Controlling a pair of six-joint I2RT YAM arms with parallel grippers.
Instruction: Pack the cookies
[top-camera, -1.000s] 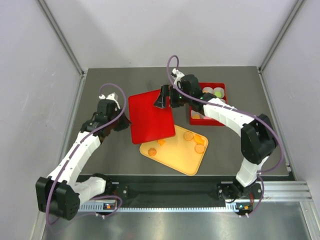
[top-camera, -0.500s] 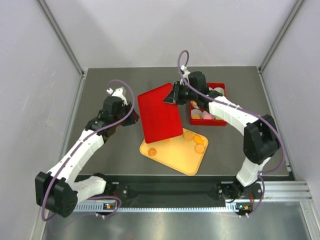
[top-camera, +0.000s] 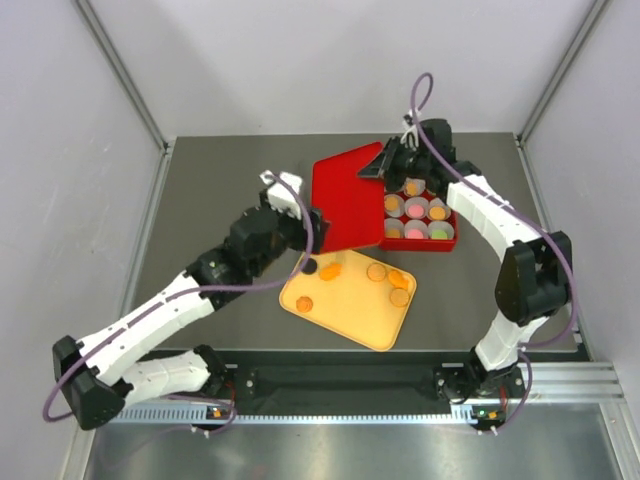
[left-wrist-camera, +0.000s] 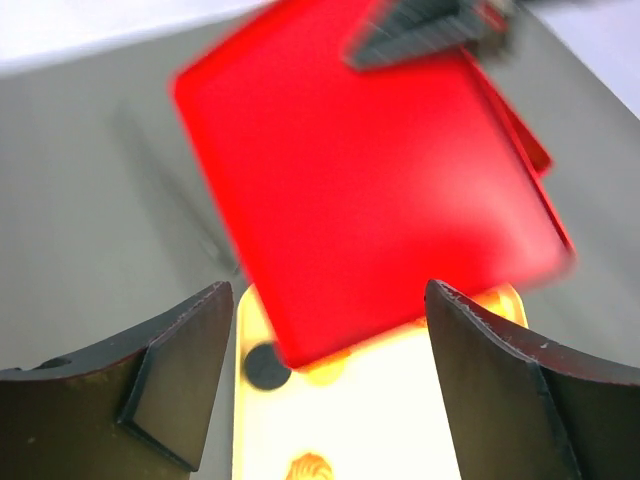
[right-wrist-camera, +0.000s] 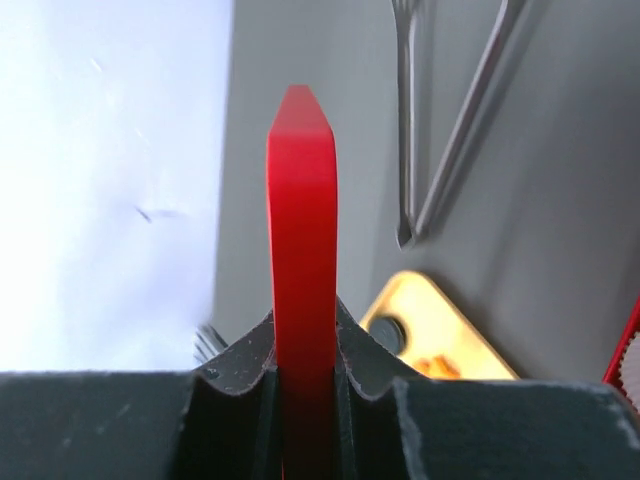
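Orange cookies (top-camera: 400, 296) and one black cookie (top-camera: 310, 266) lie on the yellow tray (top-camera: 355, 315). More cookies sit in white cups inside the red box (top-camera: 448, 243). The red lid (top-camera: 350, 195) hangs tilted just left of the box, and my right gripper (top-camera: 376, 170) is shut on its far edge. The right wrist view shows the lid (right-wrist-camera: 300, 250) edge-on, clamped in that gripper (right-wrist-camera: 303, 370). My left gripper (top-camera: 308, 232) is open beside the lid's near-left corner. In its own view the left gripper (left-wrist-camera: 330, 380) is empty above the tray (left-wrist-camera: 400, 400), with the black cookie (left-wrist-camera: 265, 365) and the lid (left-wrist-camera: 370, 170) ahead.
Both arms meet near the middle of the dark table (top-camera: 220, 170), the left forearm (top-camera: 170, 305) crossing its left half. Walls stand close on the left, right and back. The tray's near corner (top-camera: 380, 345) points at the front rail.
The right gripper closed on the lid and carried it right, toward the box. The left gripper opened, let the lid go and moved right and up. The black cookie came into view.
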